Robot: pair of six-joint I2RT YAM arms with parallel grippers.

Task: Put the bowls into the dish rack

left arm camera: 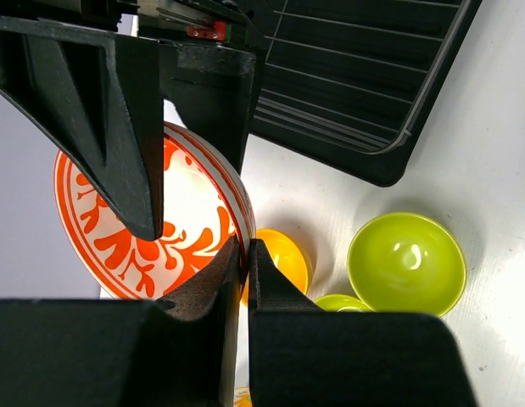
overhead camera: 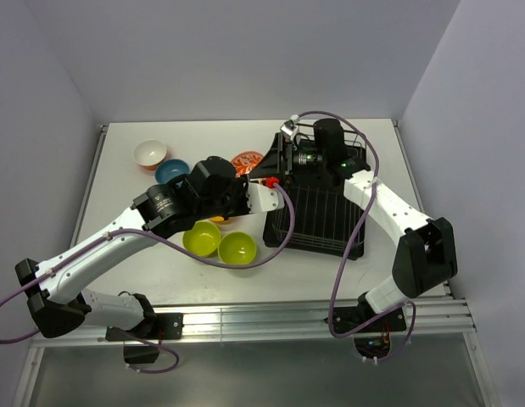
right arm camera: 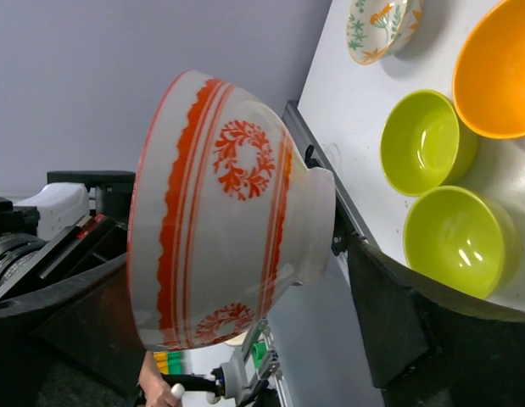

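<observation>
The left fingers [left arm camera: 207, 284] are pressed together on the rim of the patterned bowl [left arm camera: 194, 212], one pad inside and one outside. They hold it on edge in the air, just beside the dish rack [overhead camera: 321, 222]. The right fingers [right arm camera: 398, 314] stand spread wide, one by the bowl's mouth and one by its foot. Whether they touch it I cannot tell.

The bowl looks light and stiff, with a glossy, rounded wall, so I judge it slippery. A hold across mouth and foot could squirt off the curve, and a pinch on the thin rim seems the surer grip.

On the bench [overhead camera: 279, 284] two lime green bowls [overhead camera: 202, 238] [overhead camera: 237, 248] sit side by side near the rack. The orange bowl [left arm camera: 279, 254] lies just beyond them. The blue bowl [overhead camera: 171, 172] and the cream-white bowl [overhead camera: 149, 153] sit farther back.
</observation>
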